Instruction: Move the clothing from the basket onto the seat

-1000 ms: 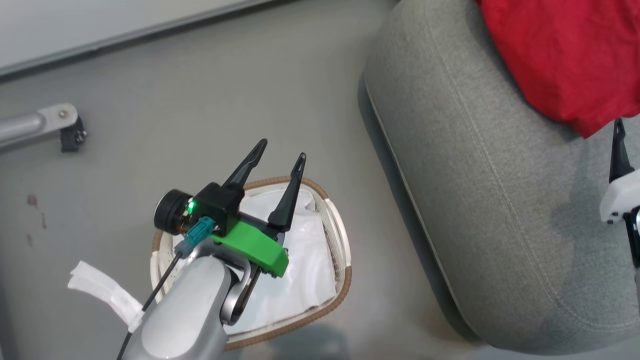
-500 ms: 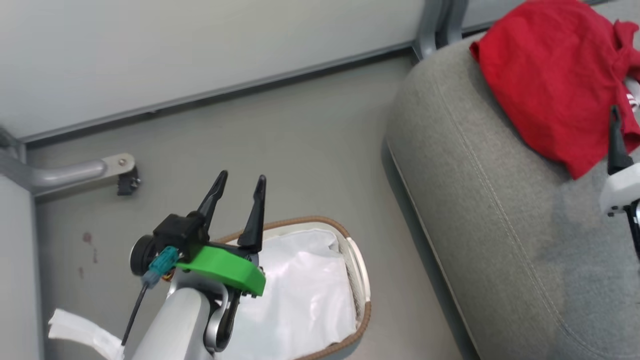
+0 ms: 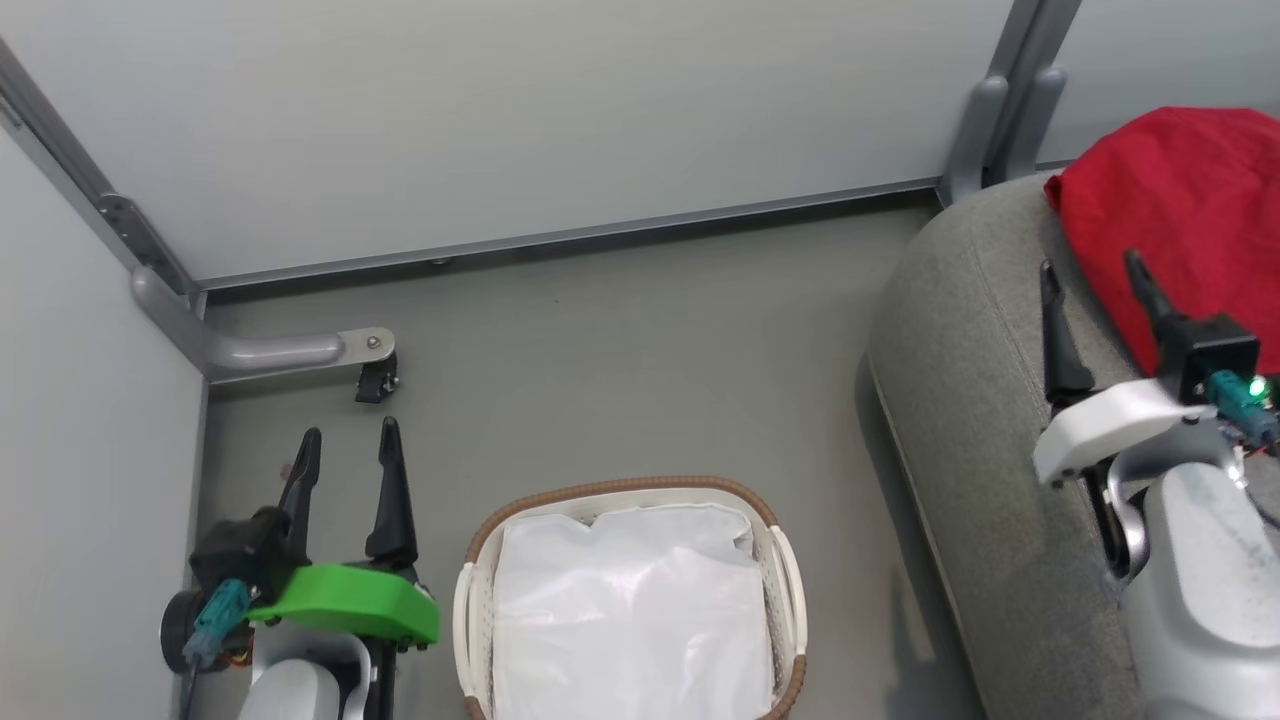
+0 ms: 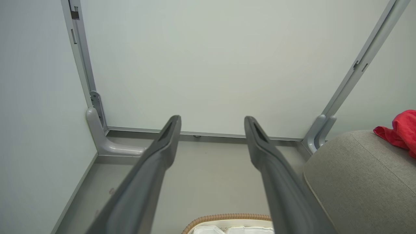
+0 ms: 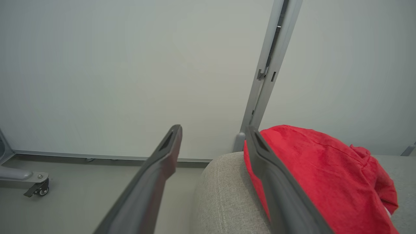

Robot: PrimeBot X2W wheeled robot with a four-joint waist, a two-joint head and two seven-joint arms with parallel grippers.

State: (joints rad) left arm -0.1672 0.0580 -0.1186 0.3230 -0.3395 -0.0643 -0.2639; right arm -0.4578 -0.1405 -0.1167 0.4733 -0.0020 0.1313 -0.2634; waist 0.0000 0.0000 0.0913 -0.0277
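A: Where is the clothing sitting?
B: Grey seat (image 3: 960, 400) is carrying the red clothing (image 3: 1190, 190) at its far end, by the wall. Basket (image 3: 478, 545) is standing on the floor left of it, showing its white liner (image 3: 630, 610).
A: End effectors?
B: Left end effector (image 3: 350, 428) is hovering beside the basket, fingers spread, gripping nothing. Right end effector (image 3: 1090, 260) is hanging over the seat near the clothing, likewise spread and empty.

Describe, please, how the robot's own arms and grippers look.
The left gripper has two long, dark, tapering fingers on a bright green bracket, with a black block, a teal plug and a thin black cable. The right gripper has like fingers on a white bracket, with a teal plug beside a small green light. The left forearm and right forearm are smooth silver-grey shells.
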